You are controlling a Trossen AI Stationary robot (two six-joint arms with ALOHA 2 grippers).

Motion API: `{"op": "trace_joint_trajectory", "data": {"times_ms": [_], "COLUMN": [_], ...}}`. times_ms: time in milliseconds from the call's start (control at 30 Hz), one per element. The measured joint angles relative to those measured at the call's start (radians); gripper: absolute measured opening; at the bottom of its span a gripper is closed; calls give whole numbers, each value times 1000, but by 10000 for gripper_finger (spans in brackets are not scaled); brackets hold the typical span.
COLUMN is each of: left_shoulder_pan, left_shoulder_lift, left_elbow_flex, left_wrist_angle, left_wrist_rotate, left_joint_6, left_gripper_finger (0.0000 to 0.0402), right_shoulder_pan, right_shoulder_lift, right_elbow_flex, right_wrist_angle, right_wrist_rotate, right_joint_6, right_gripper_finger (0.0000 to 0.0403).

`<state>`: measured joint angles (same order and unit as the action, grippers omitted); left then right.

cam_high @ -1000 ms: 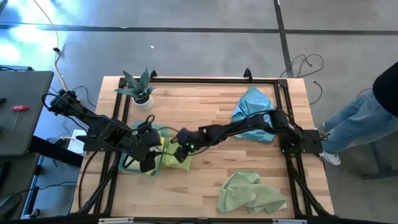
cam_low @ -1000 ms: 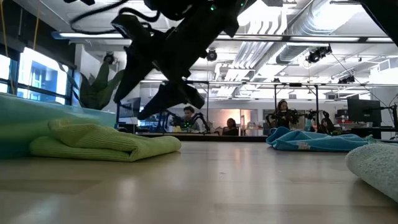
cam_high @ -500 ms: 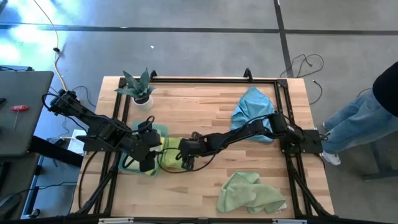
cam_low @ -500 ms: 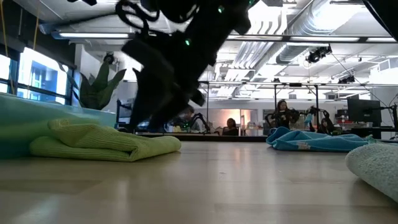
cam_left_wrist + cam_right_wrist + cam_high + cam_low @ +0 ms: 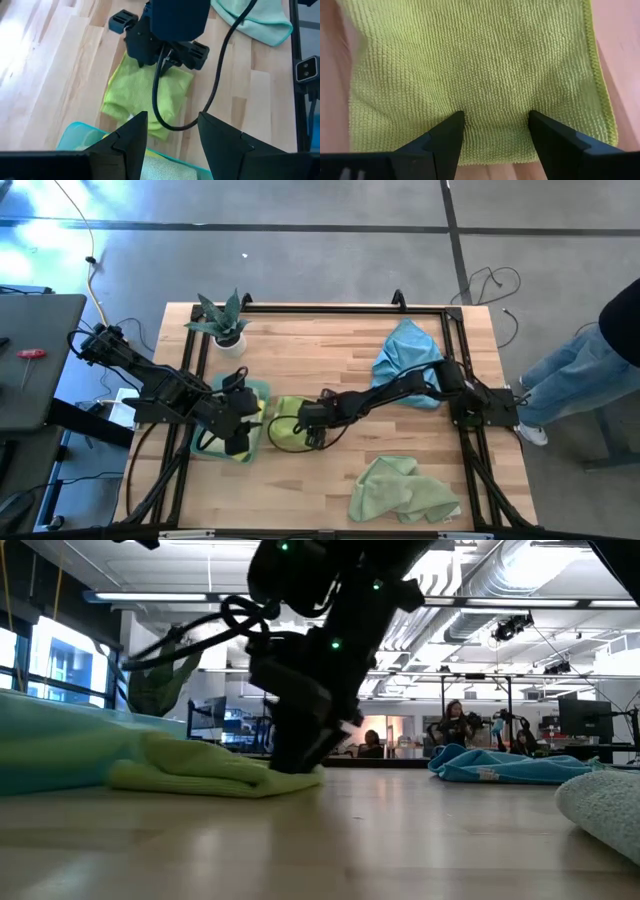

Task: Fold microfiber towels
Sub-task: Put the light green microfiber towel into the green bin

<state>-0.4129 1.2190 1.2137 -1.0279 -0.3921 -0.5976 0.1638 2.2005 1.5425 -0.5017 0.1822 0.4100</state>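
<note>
Yellow-green and already folded small, one towel [image 5: 285, 423] lies on the wooden worktop [image 5: 330, 360] just beside the teal bin [image 5: 252, 392], on the side toward the right arm. The right hand [image 5: 310, 436] is pressed down on the folded towel's far edge, fingers [image 5: 447, 135] spread wide and flat on the cloth, grasping nothing. From that hand, the towel stretches away toward the teal bin, so any pull or smoothing stroke would run along that line. The left hand [image 5: 238, 442] waits over the teal bin, fingers [image 5: 131, 131] parted and empty, nearer the bin than the folded towel. Well apart from the teal bin, a blue towel [image 5: 408, 352] and a pale green towel [image 5: 400, 490] lie crumpled, not yet folded.
</note>
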Motion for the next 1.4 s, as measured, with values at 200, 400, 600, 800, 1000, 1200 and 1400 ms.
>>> {"op": "trace_joint_trajectory", "data": {"times_ms": [200,400,600,800,1000,1200,1400], "left_shoulder_pan": [0,2,48,106,178,248,270], "left_shoulder_lift": [0,0,15,89,242,435,566], "left_elbow_flex": [0,0,1,0,1,-1,3], "left_wrist_angle": [11,92,189,205,260,368,476], "left_wrist_rotate": [-71,-140,-152,-132,20,195,265], "left_joint_6": [0,-3,-89,-230,-274,-298,-453], "left_gripper_finger": [165,165,165,165,165,165,165], "right_shoulder_pan": [0,6,22,20,33,33,33], "right_shoulder_lift": [-31,-150,-368,-590,-700,-689,-688], "right_elbow_flex": [-3,-14,-99,-402,-688,-812,-878], "right_wrist_angle": [-165,-346,-399,-164,204,406,480], "right_wrist_rotate": [42,109,179,31,-88,-127,-131], "right_joint_6": [-44,-77,-53,219,494,641,742], "right_gripper_finger": [220,220,220,220,220,220,220]}}
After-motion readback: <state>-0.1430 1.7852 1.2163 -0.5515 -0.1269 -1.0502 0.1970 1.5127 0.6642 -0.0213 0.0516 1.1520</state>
